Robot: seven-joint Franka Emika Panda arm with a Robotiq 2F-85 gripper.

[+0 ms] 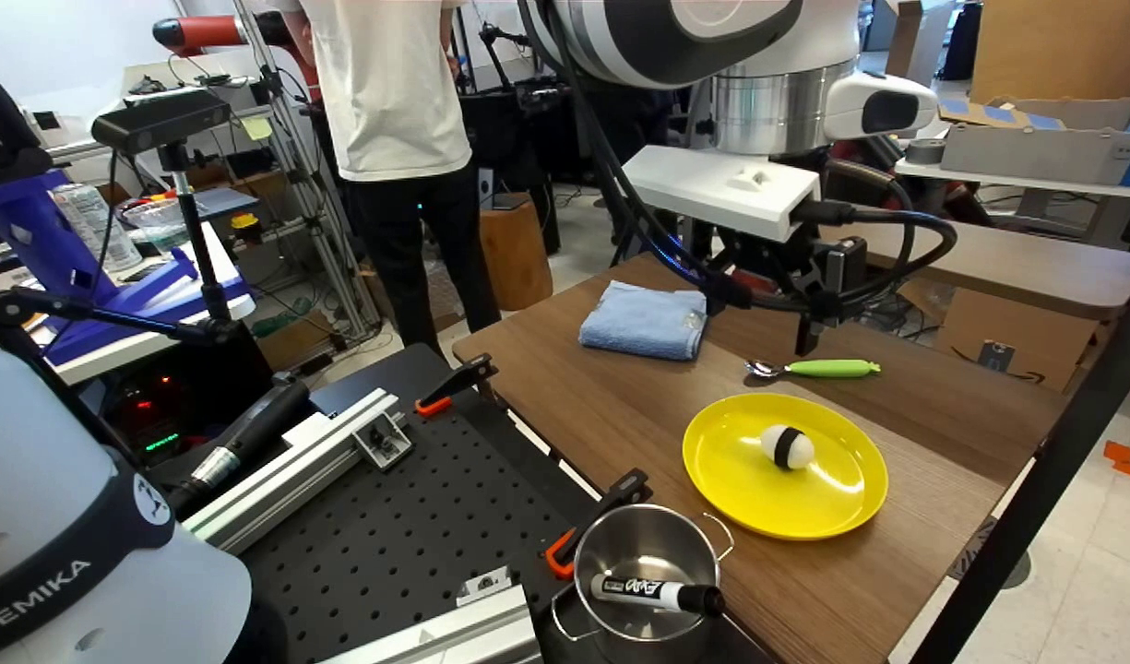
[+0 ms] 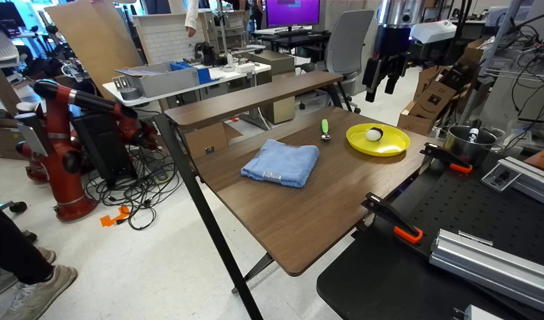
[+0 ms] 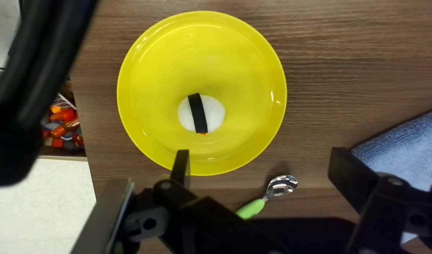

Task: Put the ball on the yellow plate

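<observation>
The ball point(image 1: 802, 452) is small and white with a black band. It rests on the yellow plate point(image 1: 726, 498), near its middle, and shows the same way in an exterior view point(image 2: 373, 135) and in the wrist view point(image 3: 215, 113). The large round plate lies flat on the wooden table; it also shows in the wrist view point(image 3: 201, 60). My gripper point(image 3: 261, 155) is open and empty, its fingers wide apart. In an exterior view my gripper point(image 2: 380, 92) hangs well above the table, apart from ball and plate.
A spoon point(image 1: 832, 368) with a green handle lies beside the plate. A folded blue towel point(image 1: 646, 323) lies farther along the table point(image 2: 316, 209). A metal pot point(image 1: 601, 544) holding a marker point(image 1: 652, 592) stands near the plate. Black clamps point(image 2: 389, 215) grip the table edge.
</observation>
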